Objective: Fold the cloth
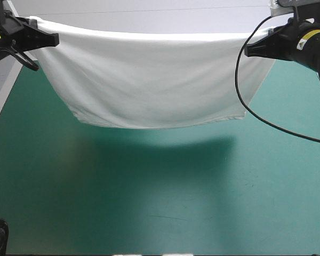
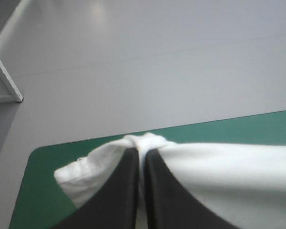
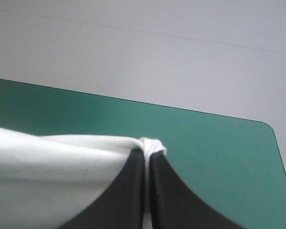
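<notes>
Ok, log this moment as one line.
T-shirt: lifted, hanging above table | left gripper: shut on T-shirt | right gripper: shut on T-shirt

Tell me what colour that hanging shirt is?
The T-shirt is plain white; clearest in the high view.

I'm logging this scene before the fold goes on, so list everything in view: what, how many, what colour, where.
T-shirt: one, white, lifted and stretched between the two tools over the far part of the table, casting a shadow on the cover below.
Table cover: one, teal-green, lying under the T-shirt and reaching to the near edge.
Left tool: one, black, shut on the T-shirt's upper edge near the table's far left corner.
Right tool: one, black, shut on the T-shirt's upper edge near the table's far right corner.
</notes>
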{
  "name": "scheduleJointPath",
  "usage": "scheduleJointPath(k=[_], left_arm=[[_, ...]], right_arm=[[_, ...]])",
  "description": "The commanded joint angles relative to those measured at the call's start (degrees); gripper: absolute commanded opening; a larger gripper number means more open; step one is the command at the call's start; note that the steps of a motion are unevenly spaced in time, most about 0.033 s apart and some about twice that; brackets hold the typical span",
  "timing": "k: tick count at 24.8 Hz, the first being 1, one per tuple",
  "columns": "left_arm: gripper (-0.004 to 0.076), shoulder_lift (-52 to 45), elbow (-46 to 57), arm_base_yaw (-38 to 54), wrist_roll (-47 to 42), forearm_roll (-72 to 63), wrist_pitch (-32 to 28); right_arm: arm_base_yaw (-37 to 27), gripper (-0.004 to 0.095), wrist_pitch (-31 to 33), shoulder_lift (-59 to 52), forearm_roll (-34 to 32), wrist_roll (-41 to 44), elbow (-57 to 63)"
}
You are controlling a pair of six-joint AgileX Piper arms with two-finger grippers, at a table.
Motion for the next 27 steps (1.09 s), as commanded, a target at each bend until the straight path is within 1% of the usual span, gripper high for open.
scheduleJointPath(k=[1, 2, 4, 6, 7, 10, 12, 14, 17, 20, 23, 25, 27], left_arm=[[-0.001, -1.3, -2.8, -0.2, 2.8, 0.5, -3.8], [-0.001, -0.8, -2.8, -0.2, 2.9, 0.3, -3.8], [-0.001, 2.5, -2.8, -0.2, 2.9, -0.5, -4.6], [-0.001, 6.3, -2.8, -0.2, 2.9, -1.9, -7.6], [-0.001, 7.7, -3.1, -0.2, 3.1, -2.5, -8.8], [-0.001, 11.0, -6.9, -0.2, 3.1, -2.4, -11.7], [-0.001, 12.5, -10.5, -0.1, 3.1, -1.9, -12.1], [-0.001, 14.1, -14.2, -0.1, 3.1, -2.3, -11.1], [-0.001, 15.7, -18.3, -0.1, 3.1, -2.4, -9.2], [-0.001, 16.9, -18.7, -0.1, 3.1, -2.5, -8.4], [-0.001, 19.9, -18.7, -0.1, 3.1, -3.0, -5.8], [-0.001, 22.8, -18.7, -0.1, 3.1, -4.0, -2.4], [-0.001, 26.3, -18.7, -0.1, 3.2, -5.9, 2.6]], right_arm=[[0.1, -0.0014, -4.6, -1.3, 4.7, -4.2, -2.6], [0.1, -0.0014, -5.5, -0.8, 5.2, -4.3, -2.6], [0.1, -0.0014, -11.3, 2.9, 5.6, -4.5, -2.6], [0.1, -0.0014, -16.9, 7.7, 5.6, -4.4, -2.6], [0.1, -0.0014, -18.5, 9.8, 5.6, -4.4, -3.4], [0.1, -0.0014, -21.8, 14.9, 5.6, -4.4, -10.2], [0.1, -0.0014, -23.1, 17.1, 5.1, -4.4, -15.3], [-0.5, -0.0014, -22.9, 18.8, 5.1, -4.4, -19.4], [-2.1, -0.0014, -20.9, 20.9, 6.0, -3.0, -24.2], [-4.4, -0.0014, -16.1, 22.6, 7.6, -2.4, -24.7], [-6.2, -0.0014, -9.3, 26.0, 9.1, -2.4, -24.7], [-6.8, -0.0014, -3.6, 28.8, 10.1, -2.4, -24.7], [-7.2, -0.0014, 2.5, 31.9, 10.5, -2.4, -24.7]])
